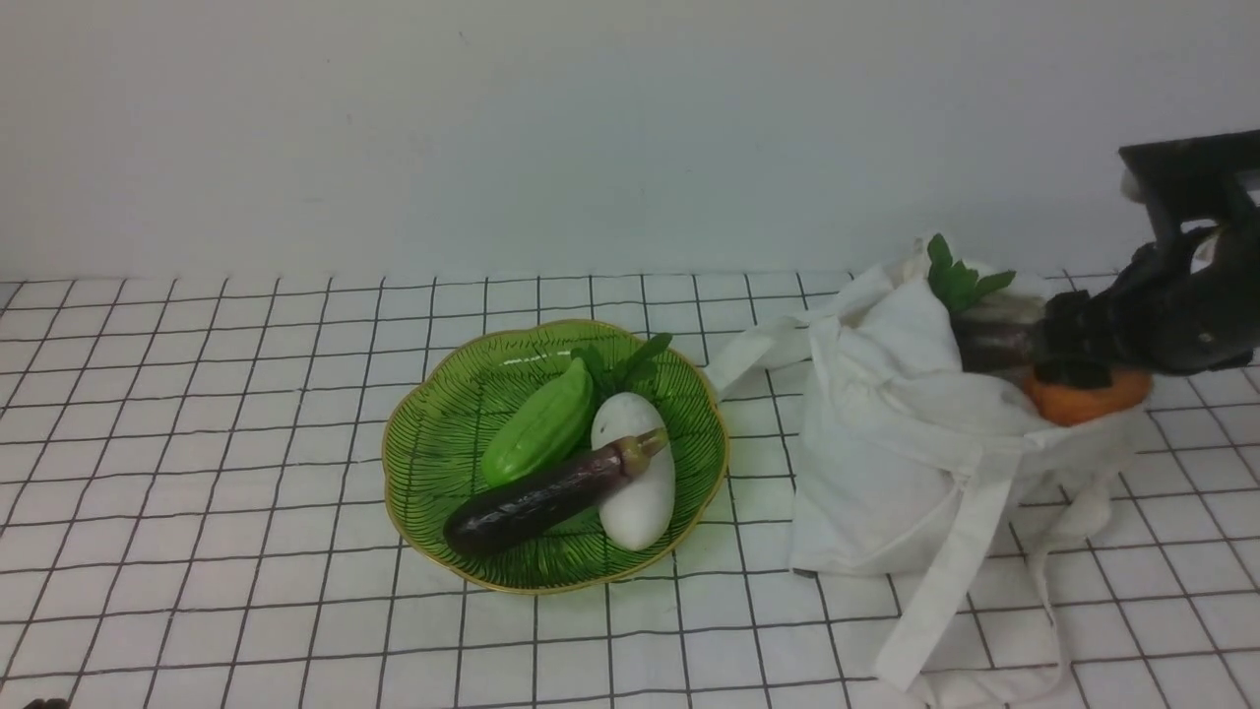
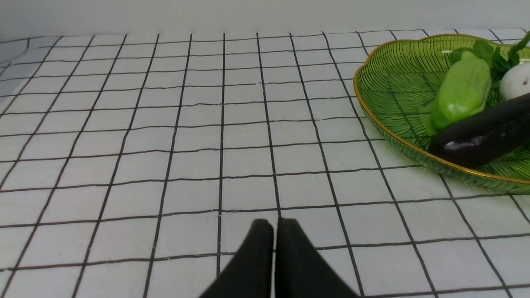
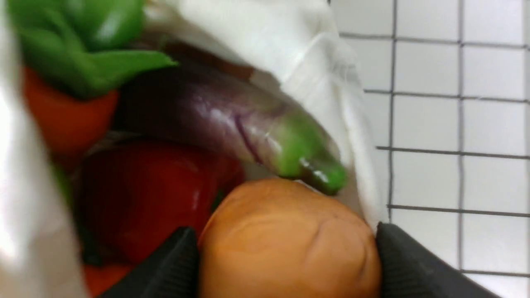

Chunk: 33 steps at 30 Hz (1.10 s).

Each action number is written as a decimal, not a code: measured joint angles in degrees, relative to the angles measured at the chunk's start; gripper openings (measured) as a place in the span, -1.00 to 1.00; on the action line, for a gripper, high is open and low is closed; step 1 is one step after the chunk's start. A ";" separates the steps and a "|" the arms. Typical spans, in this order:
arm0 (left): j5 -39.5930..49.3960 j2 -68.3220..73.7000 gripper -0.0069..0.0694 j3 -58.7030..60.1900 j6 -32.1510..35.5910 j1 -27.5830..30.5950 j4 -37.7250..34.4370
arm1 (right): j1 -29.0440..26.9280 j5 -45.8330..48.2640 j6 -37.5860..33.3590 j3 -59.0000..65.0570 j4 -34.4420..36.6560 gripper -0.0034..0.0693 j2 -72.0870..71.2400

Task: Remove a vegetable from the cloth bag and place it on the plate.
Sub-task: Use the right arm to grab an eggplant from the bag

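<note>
White gridded tabletop (image 1: 197,443), pale wall (image 1: 591,128); my left gripper (image 2: 274,225) is together, right gripper (image 3: 285,229) straddles a round orange vegetable (image 3: 281,260), clamping unclear.

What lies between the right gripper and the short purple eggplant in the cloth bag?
A round orange vegetable: in the right wrist view it sits between the fingers of the right gripper, in front of the eggplant.

1 plate (image 1: 438,433), 1 cloth bag (image 1: 886,463), 1 short eggplant (image 3: 207,111), 1 long eggplant (image 1: 536,497)
</note>
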 joint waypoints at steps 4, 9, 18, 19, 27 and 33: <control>0.00 0.00 -0.84 0.00 0.30 0.00 0.00 | 0.00 0.71 0.00 0.00 0.48 0.43 -5.76; 0.00 0.00 -0.84 0.00 0.30 0.00 0.00 | 0.00 0.60 0.00 0.00 2.39 0.43 -10.27; 0.00 0.00 -0.84 0.00 0.30 0.00 0.00 | 0.00 -1.05 -1.49 0.00 10.05 0.43 -11.21; 0.00 0.00 -0.84 0.00 0.30 0.00 0.00 | 0.00 -1.09 -2.05 0.00 11.29 0.43 -10.50; 0.00 0.00 -0.84 0.00 0.00 0.00 0.00 | 0.00 -1.11 -10.06 0.00 22.44 0.43 -2.86; 0.00 0.00 -0.84 0.00 0.30 0.00 0.00 | 0.00 -1.62 -15.83 -0.32 26.75 0.43 -0.23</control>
